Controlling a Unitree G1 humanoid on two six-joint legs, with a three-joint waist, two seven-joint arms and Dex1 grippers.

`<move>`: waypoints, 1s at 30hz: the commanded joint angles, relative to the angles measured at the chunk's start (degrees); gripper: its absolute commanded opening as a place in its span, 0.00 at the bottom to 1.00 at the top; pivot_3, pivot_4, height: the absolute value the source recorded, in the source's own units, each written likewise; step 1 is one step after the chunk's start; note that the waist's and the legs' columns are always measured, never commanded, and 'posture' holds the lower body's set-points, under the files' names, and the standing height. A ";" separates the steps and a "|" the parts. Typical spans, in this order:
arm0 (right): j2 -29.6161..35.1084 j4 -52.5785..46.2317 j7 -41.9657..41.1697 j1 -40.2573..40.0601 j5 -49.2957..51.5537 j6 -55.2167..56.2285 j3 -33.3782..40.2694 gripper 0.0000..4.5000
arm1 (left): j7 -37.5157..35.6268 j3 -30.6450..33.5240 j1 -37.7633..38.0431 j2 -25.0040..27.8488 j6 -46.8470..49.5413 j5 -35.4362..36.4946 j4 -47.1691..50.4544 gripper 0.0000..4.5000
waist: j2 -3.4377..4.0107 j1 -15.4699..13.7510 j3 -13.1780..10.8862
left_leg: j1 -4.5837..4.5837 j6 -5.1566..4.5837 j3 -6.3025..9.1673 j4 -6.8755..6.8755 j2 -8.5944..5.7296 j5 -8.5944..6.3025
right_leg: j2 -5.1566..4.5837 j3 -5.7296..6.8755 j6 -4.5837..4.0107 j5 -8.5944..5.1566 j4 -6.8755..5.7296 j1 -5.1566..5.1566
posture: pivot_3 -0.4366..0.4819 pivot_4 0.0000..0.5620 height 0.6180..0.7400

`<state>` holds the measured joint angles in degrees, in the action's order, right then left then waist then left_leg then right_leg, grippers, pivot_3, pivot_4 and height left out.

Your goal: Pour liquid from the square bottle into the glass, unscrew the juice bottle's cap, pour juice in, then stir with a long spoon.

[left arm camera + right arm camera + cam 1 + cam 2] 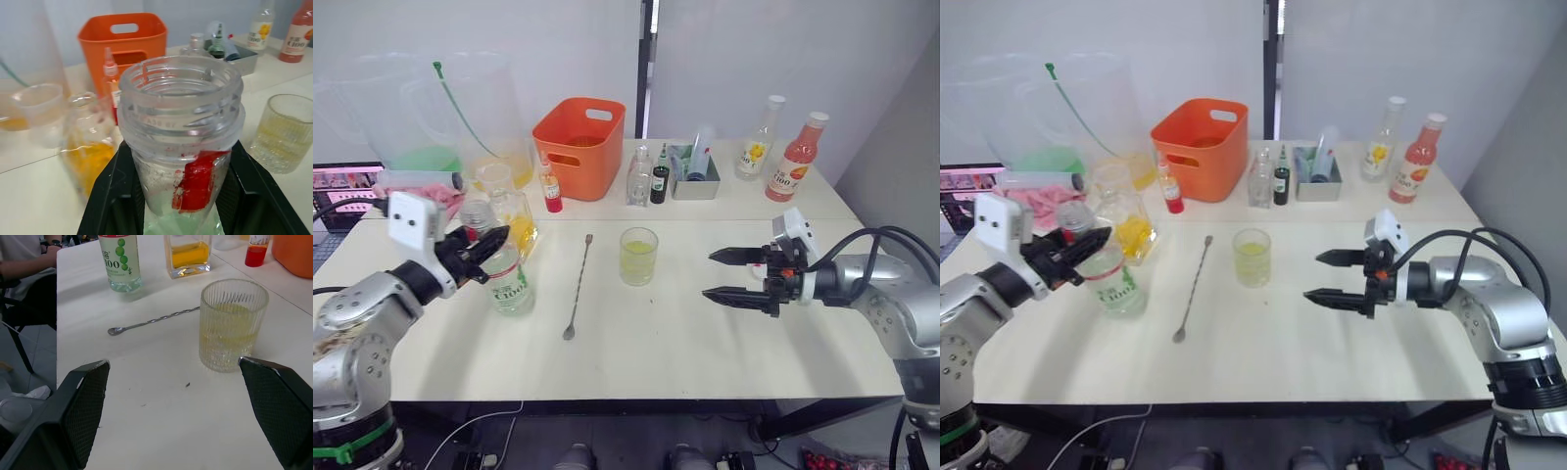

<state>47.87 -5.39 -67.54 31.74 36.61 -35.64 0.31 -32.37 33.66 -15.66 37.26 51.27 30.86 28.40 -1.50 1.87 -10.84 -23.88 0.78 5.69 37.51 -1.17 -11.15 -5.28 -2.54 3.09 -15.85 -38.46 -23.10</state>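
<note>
Glass (638, 256) holds pale yellow liquid (638, 262). Juice bottle (507, 279) uncapped, upright, low contents; left gripper (478, 249) fingers clamp its neck. Right gripper (725, 275) fingers spread, empty.

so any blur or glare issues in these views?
Left wrist view: the juice bottle neck is sharp, while the orange basket and glass behind are soft. Right wrist view: the right tool fingers are sharp, the glass and spoon crisp. Head views: even lighting, soft shadows on the table, faint reflections on the big clear jugs.
</note>
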 commanded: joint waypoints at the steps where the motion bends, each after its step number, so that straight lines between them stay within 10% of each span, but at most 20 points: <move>1: -0.99 0.15 -0.78 1.92 -0.65 0.43 -0.33 0.99 | 1.24 7.40 1.88 2.60 -3.71 -0.69 -2.35 0.32 | 0.00 0.01 0.00 | 0.02 0.00 0.00 -0.04 0.00 0.00 | 0.00 0.00 -0.01 0.00 -0.01 -0.03 | 0.48 0.27 1.00; 11: -2.84 -5.83 3.11 0.63 0.98 -3.07 1.30 0.99 | 3.25 3.75 -4.73 5.80 -16.52 -5.37 -21.47 0.32 | -0.01 -1.15 0.01 | 0.03 0.02 -0.03 -0.11 -0.02 -0.01 | -0.06 0.01 -0.04 0.02 0.07 -0.03 | 0.48 0.27 1.00; 23: -2.91 -13.36 10.83 -4.85 2.17 -6.15 6.07 0.99 | 0.50 -8.34 -36.45 12.26 -40.52 -15.47 -74.78 0.32 | -0.20 -0.83 0.07 | 0.02 0.02 -0.03 -0.30 -0.04 0.00 | -0.06 0.10 -0.06 0.04 0.00 -0.17 | 0.48 0.27 1.00; 30: -3.09 -14.28 14.18 -4.94 1.09 -6.62 5.84 0.99 | -0.03 -12.36 -44.77 11.35 -49.84 -18.90 -89.63 0.32 | -0.21 -0.46 0.07 | 0.01 0.02 -0.05 -0.31 -0.07 0.00 | -0.08 0.11 -0.05 0.04 0.00 -0.18 | 0.48 0.27 1.00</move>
<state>44.72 -18.02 -54.17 26.26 37.27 -42.04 4.78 -32.61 21.26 -58.04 47.42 4.83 12.46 -60.83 -1.71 1.41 -10.77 -23.88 0.80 5.65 37.20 -1.23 -11.16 -5.35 -2.43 3.04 -15.81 -38.46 -23.28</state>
